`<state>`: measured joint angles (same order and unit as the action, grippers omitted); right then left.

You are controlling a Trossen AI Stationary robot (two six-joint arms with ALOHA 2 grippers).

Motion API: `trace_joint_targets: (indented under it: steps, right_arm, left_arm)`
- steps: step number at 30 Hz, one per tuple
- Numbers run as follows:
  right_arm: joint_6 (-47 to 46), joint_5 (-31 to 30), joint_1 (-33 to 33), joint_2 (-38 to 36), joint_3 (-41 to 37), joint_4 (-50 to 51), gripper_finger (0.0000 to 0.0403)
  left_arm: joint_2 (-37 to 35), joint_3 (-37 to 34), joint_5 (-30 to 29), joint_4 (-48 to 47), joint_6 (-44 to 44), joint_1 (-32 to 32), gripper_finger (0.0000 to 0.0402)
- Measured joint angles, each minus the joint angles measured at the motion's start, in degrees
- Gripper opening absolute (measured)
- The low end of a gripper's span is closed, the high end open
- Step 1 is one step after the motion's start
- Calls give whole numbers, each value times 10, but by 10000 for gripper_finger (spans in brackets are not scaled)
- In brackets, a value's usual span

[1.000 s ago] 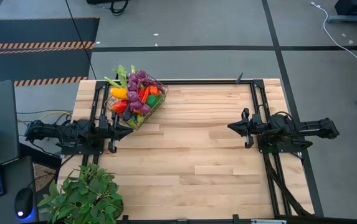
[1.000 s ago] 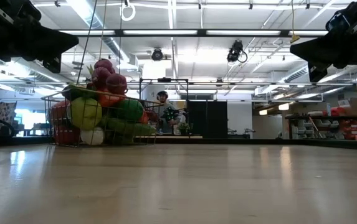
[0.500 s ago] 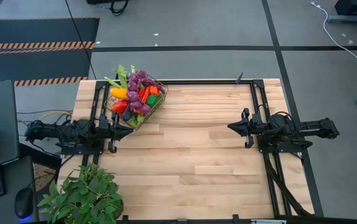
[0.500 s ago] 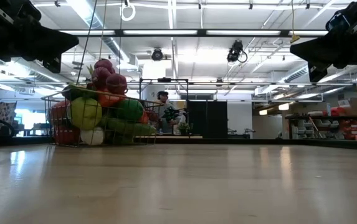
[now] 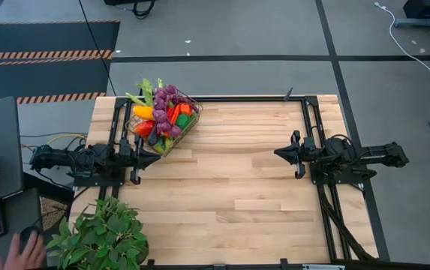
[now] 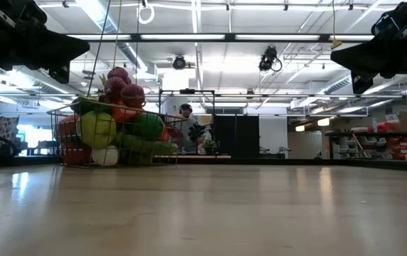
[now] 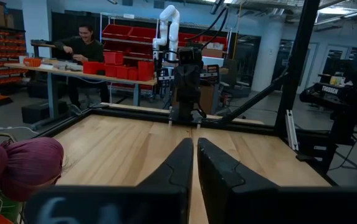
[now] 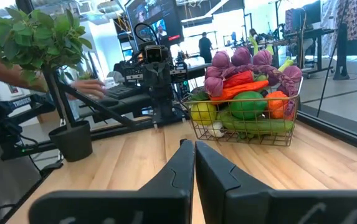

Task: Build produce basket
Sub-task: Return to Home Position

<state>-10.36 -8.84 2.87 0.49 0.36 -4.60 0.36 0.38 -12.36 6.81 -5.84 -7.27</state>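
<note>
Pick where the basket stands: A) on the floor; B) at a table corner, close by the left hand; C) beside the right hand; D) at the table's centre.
B: the high view shows the basket at a corner of the table, close by the left hand and far from the right hand.

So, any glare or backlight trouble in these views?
Low view: ceiling lights backlight the left hand and right hand to near black; sheen on the table. High view: even light, no hard shadows round the basket. Right wrist view: basket well lit.
</note>
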Motion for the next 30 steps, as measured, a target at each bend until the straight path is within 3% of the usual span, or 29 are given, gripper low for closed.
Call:
trace_joint_targets:
  steps: [30]
  right_arm:
    - [0,0,0,0,0,0,19]
  left_arm:
    - [0,0,0,0,0,0,31]
